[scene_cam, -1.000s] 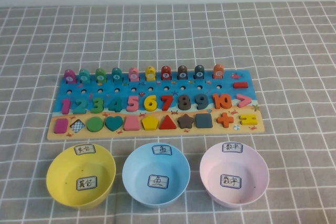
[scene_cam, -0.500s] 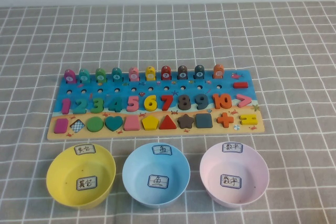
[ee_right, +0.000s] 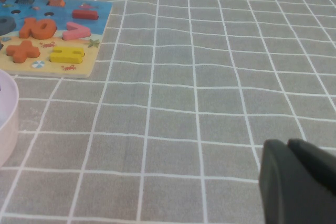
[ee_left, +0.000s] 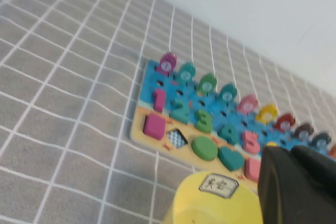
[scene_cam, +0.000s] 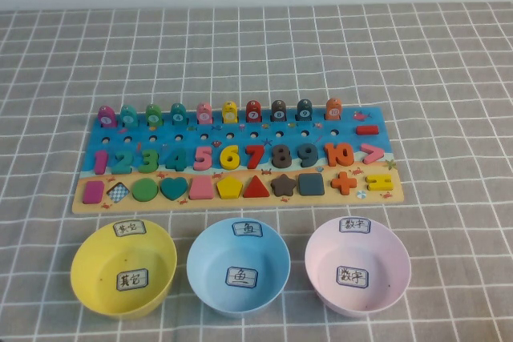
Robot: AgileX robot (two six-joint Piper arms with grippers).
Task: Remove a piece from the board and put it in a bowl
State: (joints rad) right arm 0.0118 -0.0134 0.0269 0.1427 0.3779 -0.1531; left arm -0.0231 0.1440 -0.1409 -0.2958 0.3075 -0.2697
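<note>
The board [scene_cam: 264, 202] lies mid-table in the high view, with numerals, shape blocks and pegs on it. The magenta piece [scene_cam: 94, 191] sits at the left end of its front row, also seen as the piece [ee_left: 154, 127] in the left wrist view. The yellow bowl [scene_cam: 88, 274] stands empty just in front of it. My left gripper [ee_left: 290, 151] is shut and empty, hanging in front of the yellow bowl [ee_left: 184, 203], short of the board [ee_left: 137, 132]. My right gripper [ee_right: 287, 142] is shut over bare cloth, right of the board [ee_right: 97, 11]. Neither gripper shows in the high view.
A light blue bowl [scene_cam: 204, 266] and a pale pink bowl [scene_cam: 393, 266] stand to the right of the yellow one, both empty. The pink bowl's rim [ee_right: 6, 124] shows in the right wrist view. Grey checked cloth covers the table, with a white wall behind.
</note>
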